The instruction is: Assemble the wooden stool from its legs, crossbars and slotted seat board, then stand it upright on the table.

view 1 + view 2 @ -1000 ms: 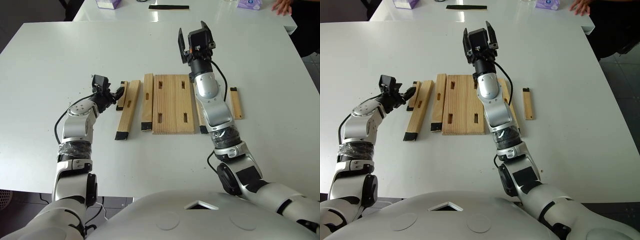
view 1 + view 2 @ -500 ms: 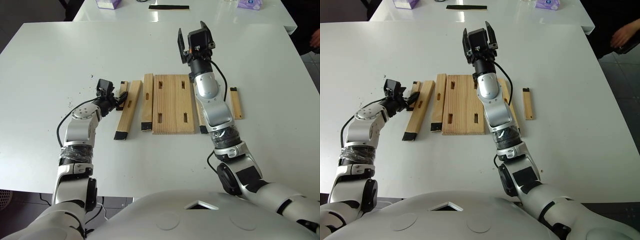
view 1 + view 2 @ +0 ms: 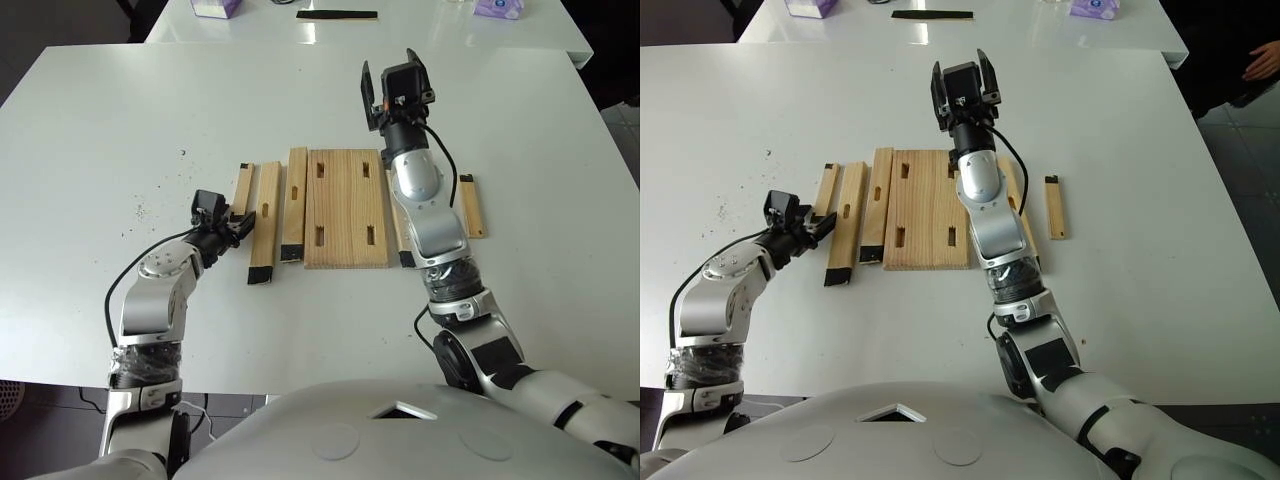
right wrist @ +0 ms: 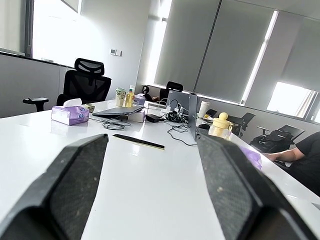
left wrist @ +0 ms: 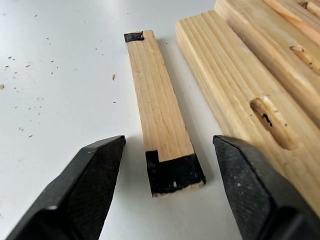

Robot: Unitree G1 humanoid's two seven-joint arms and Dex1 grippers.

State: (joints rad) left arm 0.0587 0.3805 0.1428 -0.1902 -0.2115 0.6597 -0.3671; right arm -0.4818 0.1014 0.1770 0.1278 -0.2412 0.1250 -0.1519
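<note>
- While its jaws stand spread and empty, the left gripper (image 3: 230, 222) sits low over the table (image 3: 90, 130), lined up with the black-tipped near end of the short crossbar (image 5: 159, 120).
- Picking up that first piece looks to be the step in hand; next, it should ease forward and close on it.
- Beyond, the seat board (image 3: 345, 210) lies flat, nothing fitted; the right gripper (image 3: 392, 70) hangs open above its far edge.
- That arm covers most of another wooden piece (image 3: 405, 256) beside the board.

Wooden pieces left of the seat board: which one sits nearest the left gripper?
The short, slotless crossbar at the row's far left, black at both ends; the open left gripper brackets its near end. Neighbouring legs are longer and slotted.
</note>
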